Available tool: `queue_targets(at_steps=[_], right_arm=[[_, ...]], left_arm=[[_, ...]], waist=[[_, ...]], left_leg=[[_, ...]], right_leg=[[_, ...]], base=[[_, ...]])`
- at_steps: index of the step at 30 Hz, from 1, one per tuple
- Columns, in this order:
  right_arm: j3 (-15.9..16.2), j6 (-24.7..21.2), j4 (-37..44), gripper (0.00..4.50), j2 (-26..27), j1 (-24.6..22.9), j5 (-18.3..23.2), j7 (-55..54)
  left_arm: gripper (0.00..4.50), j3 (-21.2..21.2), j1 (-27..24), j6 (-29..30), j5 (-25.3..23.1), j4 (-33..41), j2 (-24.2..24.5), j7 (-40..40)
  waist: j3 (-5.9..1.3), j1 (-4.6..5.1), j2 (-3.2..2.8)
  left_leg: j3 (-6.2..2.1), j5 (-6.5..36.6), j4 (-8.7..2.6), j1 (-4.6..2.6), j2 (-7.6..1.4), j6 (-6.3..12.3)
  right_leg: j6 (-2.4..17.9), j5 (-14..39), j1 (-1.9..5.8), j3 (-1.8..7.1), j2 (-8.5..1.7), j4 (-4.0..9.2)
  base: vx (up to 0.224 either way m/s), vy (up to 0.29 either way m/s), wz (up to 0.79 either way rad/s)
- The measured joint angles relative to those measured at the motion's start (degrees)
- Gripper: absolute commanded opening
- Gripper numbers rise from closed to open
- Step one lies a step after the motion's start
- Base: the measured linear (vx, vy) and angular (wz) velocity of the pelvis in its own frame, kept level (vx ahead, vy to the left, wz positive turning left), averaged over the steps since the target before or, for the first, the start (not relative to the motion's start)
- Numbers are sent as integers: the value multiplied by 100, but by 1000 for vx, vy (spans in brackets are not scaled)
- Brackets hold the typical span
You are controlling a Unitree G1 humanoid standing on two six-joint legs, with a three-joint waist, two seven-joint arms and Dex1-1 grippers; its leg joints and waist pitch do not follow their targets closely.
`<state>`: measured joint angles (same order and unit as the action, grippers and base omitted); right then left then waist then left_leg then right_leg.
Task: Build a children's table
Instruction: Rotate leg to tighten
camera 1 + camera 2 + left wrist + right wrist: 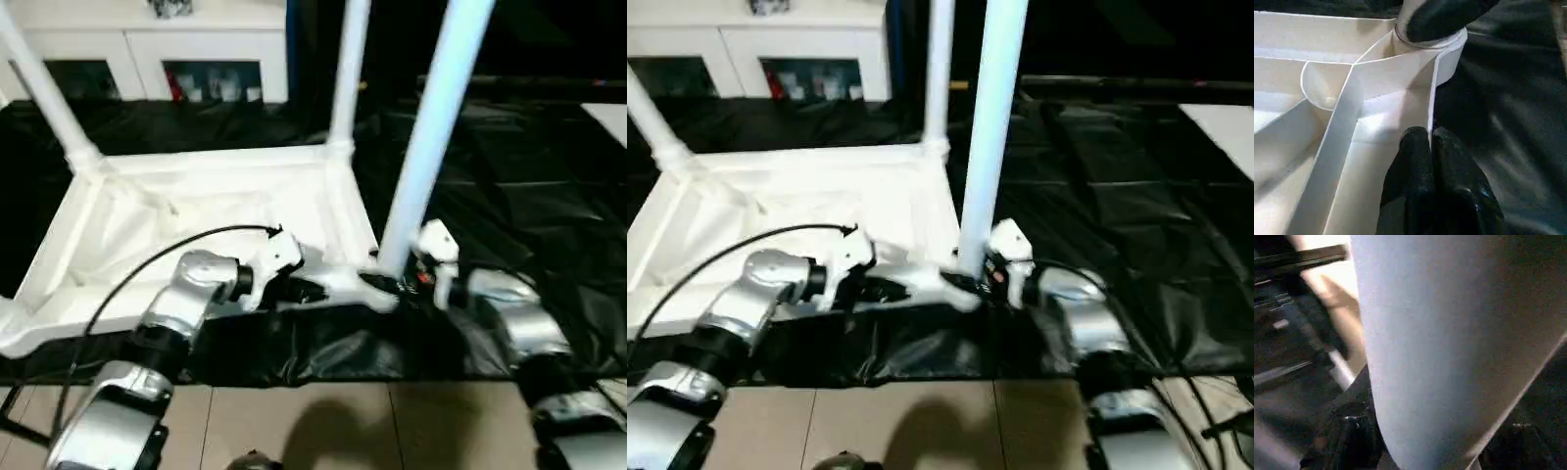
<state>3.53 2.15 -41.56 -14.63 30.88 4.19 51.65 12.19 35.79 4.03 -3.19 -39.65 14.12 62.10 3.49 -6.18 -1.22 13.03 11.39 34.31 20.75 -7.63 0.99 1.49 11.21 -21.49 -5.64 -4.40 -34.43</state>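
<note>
The children's table (196,215) is lying upside down on a black plastic sheet (509,186) spread over a raised work surface, its ribbed white underside facing up. Three tapered round legs are standing up from its corner sockets: one at the far left (44,93), one at the far right (348,78), and the near-right leg (431,127), which is rising smooth and pale out of the corner closest to the robot.

The left claw (1431,147) is sitting pressed shut on the thin near rim of the tabletop, just beside that near-right socket, one black finger on each side of the wall. The right claw (426,279) is sitting against the base of the near-right leg; I cannot tell whether it is gripping.

Beyond the table's near edge the crinkled sheet is ending above bare tan floor (294,421). To the table's right the sheet is lying open. A white glass-door cabinet (147,49) is standing behind the table's far edge.
</note>
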Motion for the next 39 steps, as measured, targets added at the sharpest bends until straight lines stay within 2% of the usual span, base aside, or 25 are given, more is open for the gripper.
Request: queue_targets(at_steps=[3, 8, 9, 14, 17, 20, 22, 28, 33, 39], right_arm=[[-192, -185, -611, 198, 371, 441, -121, -1344], [-430, -174, -1128, 198, 639, 803, -165, -2573], [-465, -142, -1162, 254, 662, 818, -166, -2643], [-485, -11, -1162, 288, 711, 818, -264, -2618], [-484, 109, -1162, 320, 699, 815, -255, -2341], [-436, 275, -1070, 320, 576, 704, -249, -1846], [-299, 476, -797, 320, 326, 451, -170, -1045], [-116, 586, -394, 320, -44, 159, 48, 357], [80, 438, -10, 284, -369, -47, 232, 1350], [266, 277, 341, 236, -634, -180, 298, 2079]], left_arm=[[0, -68, 230, 260, -135, -294, -345, -758], [0, -136, 403, 417, -162, -534, -794, -1473], [0, -136, 424, 417, -166, -558, -815, -1505], [0, -158, 431, 337, -186, -557, -795, -1479], [0, -152, 430, 284, -185, -531, -681, -1295], [0, -110, 417, 179, -159, -495, -558, -1056], [0, -95, 301, 63, -74, -315, -342, -585], [0, -33, 183, -41, 94, -149, -24, 249], [0, 44, 124, -59, 190, -94, 142, 781], [0, 142, 75, -63, 252, 2, 310, 1245]], waist=[[5, 120, -1], [9, 162, -12], [9, 161, -11], [7, 130, -7], [7, 124, -8], [7, 122, -8], [7, 110, -8], [7, 58, -8], [7, -25, -7], [7, -62, -7]], left_leg=[[-4, 1, 6, -25, 0, -1], [-2, 1, 12, -24, 1, -1], [-1, 2, 11, -24, 0, 1], [-2, 7, -5, -23, 0, 7], [-2, 5, -19, -21, 0, 3], [-2, 5, -22, -3, 0, 2], [-3, 5, -24, 32, -2, 3], [-4, -11, -16, 71, -3, 31], [-4, 4, -7, 72, -3, 6], [-4, 4, -5, 71, -3, 6]], right_leg=[[-13, 8, 30, 0, 0, 27], [-12, 7, 38, 1, -2, 55], [-9, 5, 38, 2, -2, 54], [29, -21, 23, 1, -2, 31], [29, -21, 6, -2, -2, 16], [28, -20, -18, -2, -2, 2], [26, -19, -51, -6, -1, 0], [28, -19, -81, -12, -1, -5], [30, -21, -74, -9, -2, -4], [30, -20, -69, -8, -2, -5]], base=[[0, 0, 0], [0, 0, 0], [0, 0, 0], [0, 0, 0], [0, 0, 0], [0, 0, 0], [0, 0, 0], [0, 0, 0], [0, 0, 0], [0, 0, 0]])
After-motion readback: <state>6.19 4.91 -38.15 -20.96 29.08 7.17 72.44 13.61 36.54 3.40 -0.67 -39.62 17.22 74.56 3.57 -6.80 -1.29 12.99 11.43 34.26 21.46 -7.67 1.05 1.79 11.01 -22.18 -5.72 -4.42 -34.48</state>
